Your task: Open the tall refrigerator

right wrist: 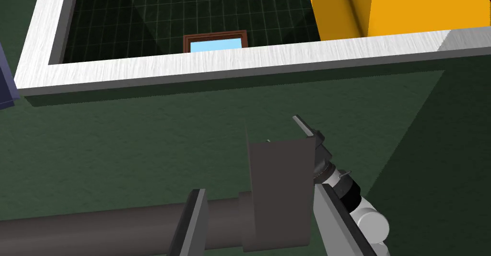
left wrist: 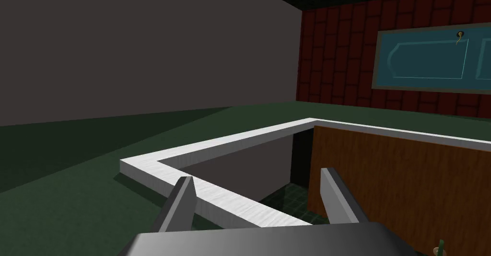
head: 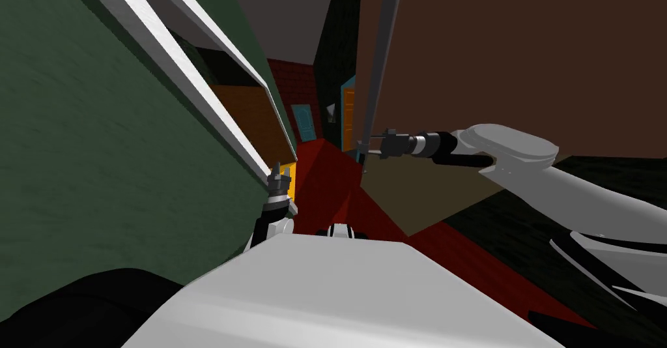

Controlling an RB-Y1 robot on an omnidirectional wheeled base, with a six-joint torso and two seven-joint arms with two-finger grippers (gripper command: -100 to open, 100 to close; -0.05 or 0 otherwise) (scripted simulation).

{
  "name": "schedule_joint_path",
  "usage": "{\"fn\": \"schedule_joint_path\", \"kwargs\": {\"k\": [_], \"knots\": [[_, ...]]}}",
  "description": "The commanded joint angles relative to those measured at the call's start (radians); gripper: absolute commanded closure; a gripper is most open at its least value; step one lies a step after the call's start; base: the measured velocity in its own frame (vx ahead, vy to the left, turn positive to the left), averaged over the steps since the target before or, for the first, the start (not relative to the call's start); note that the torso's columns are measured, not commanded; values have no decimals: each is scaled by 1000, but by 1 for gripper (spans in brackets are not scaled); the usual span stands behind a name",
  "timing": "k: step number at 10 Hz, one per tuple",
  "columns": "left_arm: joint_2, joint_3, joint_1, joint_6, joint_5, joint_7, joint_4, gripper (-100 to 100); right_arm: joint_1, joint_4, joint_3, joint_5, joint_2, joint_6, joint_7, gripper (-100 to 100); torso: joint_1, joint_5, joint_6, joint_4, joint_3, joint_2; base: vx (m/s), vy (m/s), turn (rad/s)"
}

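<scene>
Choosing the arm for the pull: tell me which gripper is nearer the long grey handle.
Right. The right gripper, open, is at the grey handle; the left gripper is off to its side, by the white frame on the green wall.

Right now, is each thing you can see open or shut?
Left gripper: open, empty.
Right gripper: open, around the dark grey bar handle.
Tall brown refrigerator door: cannot tell whether shut.
Teal panelled door in the red brick wall: shut.

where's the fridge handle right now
Head view, right of centre: the tall grey handle runs up the brown panel, its lower end between the fingers of the right tool.
</scene>
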Motion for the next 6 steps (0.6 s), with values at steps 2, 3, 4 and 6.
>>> {"fn": "schedule_joint_path", "kwargs": {"k": [2, 3, 4, 6], "knots": [[0, 0, 0, 0, 0, 0, 0, 0, -6, 35, -33, -51, 9, -95, 37, 100, -2, -1, 0, 1, 0, 1, -307, -84, 222], [0, 0, 0, 0, 0, 0, 0, 0, -7, 46, -40, -65, 11, -121, 47, 100, 0, 0, -1, 2, -1, 0, -286, -103, 241], [0, 0, 0, 0, 0, 0, 0, 0, -11, 86, -27, -50, -1, -124, 38, -100, -1, 0, 0, 3, -1, 0, -168, -37, 268], [0, 0, 0, 0, 0, 0, 0, 0, -24, 160, -51, -56, -28, -161, 37, -100, 3, 1, -2, -8, -11, -17, -85, 29, 229]]}}
